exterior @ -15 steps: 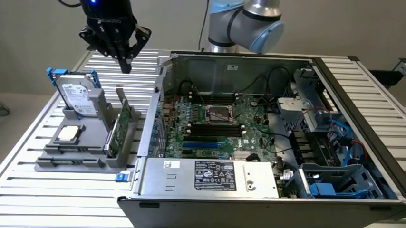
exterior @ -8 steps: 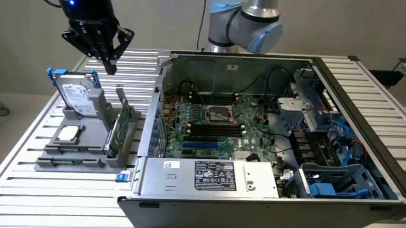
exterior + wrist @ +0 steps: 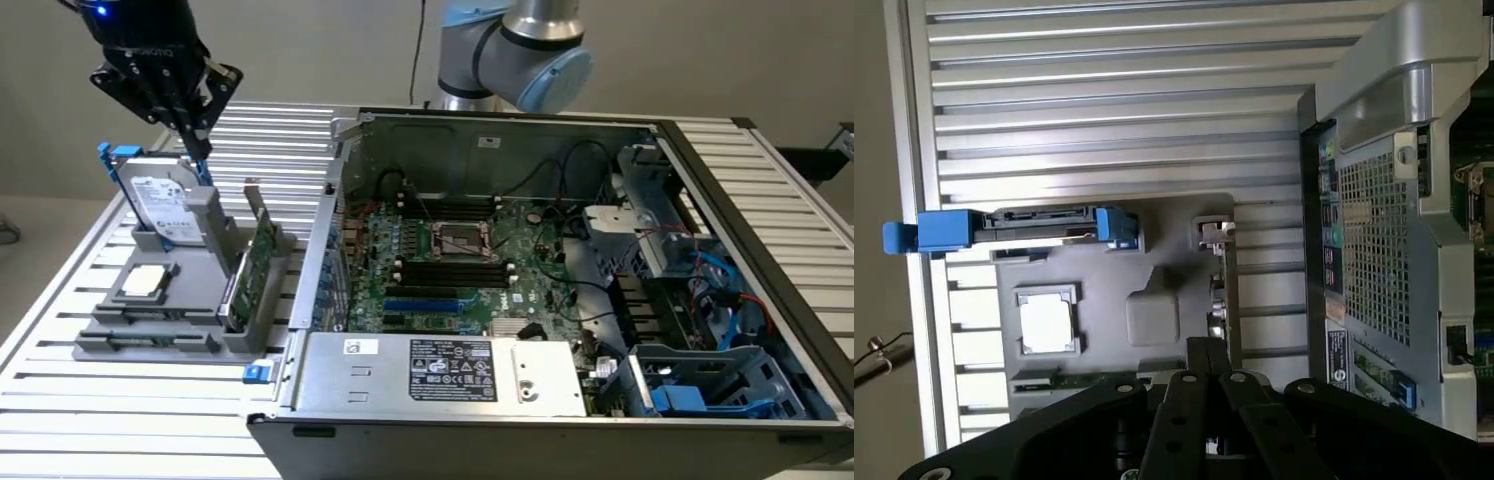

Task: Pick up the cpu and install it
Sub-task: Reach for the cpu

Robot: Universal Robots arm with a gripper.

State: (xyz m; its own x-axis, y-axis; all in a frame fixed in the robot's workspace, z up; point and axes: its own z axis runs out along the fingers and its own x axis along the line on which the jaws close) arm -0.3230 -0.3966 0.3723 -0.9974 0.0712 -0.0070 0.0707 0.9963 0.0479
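Atop the slatted table (image 3: 134, 405), a grey holder (image 3: 150, 341) seemingly cradles the cpu (image 3: 144, 281).

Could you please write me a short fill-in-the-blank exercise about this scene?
1. The ___ lies flat in the square recess of the holder.
2. The bracket on the drive is ___.
3. The gripper hangs over the holder, jaws ___.
Missing: cpu; blue; shut.
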